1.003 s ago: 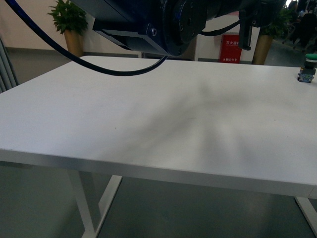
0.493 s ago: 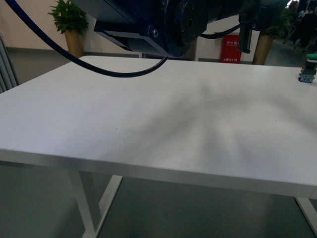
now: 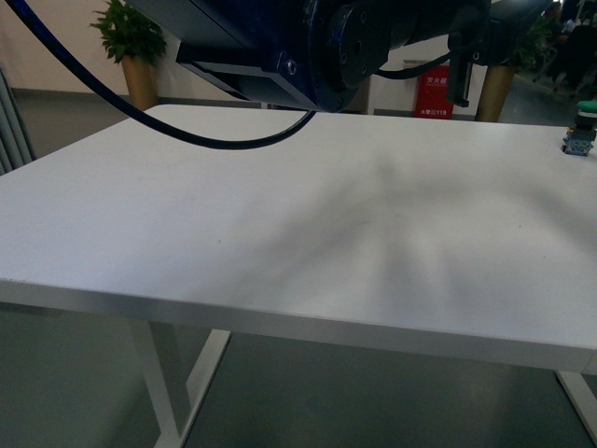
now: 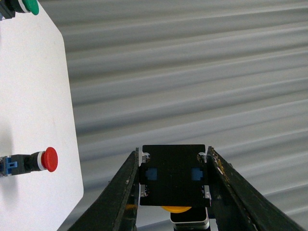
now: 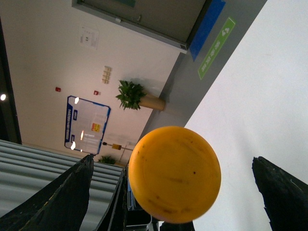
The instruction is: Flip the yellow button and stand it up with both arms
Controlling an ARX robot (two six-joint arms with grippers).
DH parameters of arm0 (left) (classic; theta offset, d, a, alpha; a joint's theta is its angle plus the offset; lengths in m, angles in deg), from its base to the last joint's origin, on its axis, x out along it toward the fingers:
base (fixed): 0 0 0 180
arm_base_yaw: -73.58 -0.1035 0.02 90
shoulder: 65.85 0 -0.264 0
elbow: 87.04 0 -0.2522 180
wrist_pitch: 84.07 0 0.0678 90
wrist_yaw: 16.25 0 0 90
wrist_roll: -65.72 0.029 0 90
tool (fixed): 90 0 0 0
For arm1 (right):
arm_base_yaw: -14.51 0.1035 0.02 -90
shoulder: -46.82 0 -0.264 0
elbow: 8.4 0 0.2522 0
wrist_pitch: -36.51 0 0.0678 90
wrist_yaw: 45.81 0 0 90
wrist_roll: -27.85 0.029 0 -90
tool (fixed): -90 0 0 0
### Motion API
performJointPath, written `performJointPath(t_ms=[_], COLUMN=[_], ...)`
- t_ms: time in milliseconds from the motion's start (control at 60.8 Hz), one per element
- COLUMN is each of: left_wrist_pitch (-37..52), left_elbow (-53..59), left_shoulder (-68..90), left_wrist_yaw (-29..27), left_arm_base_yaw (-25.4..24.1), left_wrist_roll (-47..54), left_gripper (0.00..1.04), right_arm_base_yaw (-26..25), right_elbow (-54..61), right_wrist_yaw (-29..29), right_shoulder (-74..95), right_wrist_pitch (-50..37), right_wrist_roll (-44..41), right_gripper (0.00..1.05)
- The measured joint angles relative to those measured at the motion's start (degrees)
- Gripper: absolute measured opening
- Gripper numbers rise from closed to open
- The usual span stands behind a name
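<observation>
In the left wrist view my left gripper (image 4: 174, 192) is shut on the yellow button (image 4: 174, 175): its black block body with two blue squares fills the gap between the fingers, and a sliver of the yellow cap shows behind it. In the right wrist view the round yellow cap (image 5: 174, 174) faces the camera, held up in the air between the two spread fingers of my right gripper (image 5: 175, 192), which is open and not touching it. In the front view only dark arm parts (image 3: 308, 47) show above the white table (image 3: 280, 215); the button is hidden there.
A green-capped button (image 3: 580, 126) stands at the table's far right edge; it also shows in the left wrist view (image 4: 21, 6). A red-capped button (image 4: 31, 160) stands upright near the table edge. A thick black cable (image 3: 140, 112) hangs over the table.
The arm parts in the front view have shifted slightly downward. The table and the green button have not moved.
</observation>
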Motion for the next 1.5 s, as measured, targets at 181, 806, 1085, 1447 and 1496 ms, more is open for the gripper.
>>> performJointPath(t_ms=[181, 806, 1085, 1447, 1496], left_wrist_pitch=[-0.02, -2.62, -11.41, -39.15, -39.65], left_elbow=[0.00, 0.13, 12.04, 38.18, 42.07], left_shoulder=[0.00, -0.31, -10.84, -43.30, -47.28], left_wrist_yaw=[0.09, 0.02, -2.56, -27.82, -30.51], left_arm_base_yaw=[-0.02, -0.04, -4.11, -12.48, -13.44], left_wrist_roll=[0.02, 2.08, 15.67, 69.00, 76.28], left_gripper=[0.35, 0.34, 0.77, 0.99, 0.99], right_arm_base_yaw=[-0.15, -0.90, -1.18, -0.90, -0.76], right_elbow=[-0.98, 0.02, 0.94, 2.25, 2.45], right_wrist_yaw=[-0.68, -0.33, -0.20, 0.33, 0.35], right_shoulder=[0.81, 0.79, 0.24, -1.97, -2.16], right_wrist_pitch=[-0.04, -1.66, -2.62, -3.13, -3.23], right_wrist_roll=[-0.55, -0.98, -3.45, -6.60, -6.75], right_gripper=[0.97, 0.35, 0.35, 0.35, 0.35])
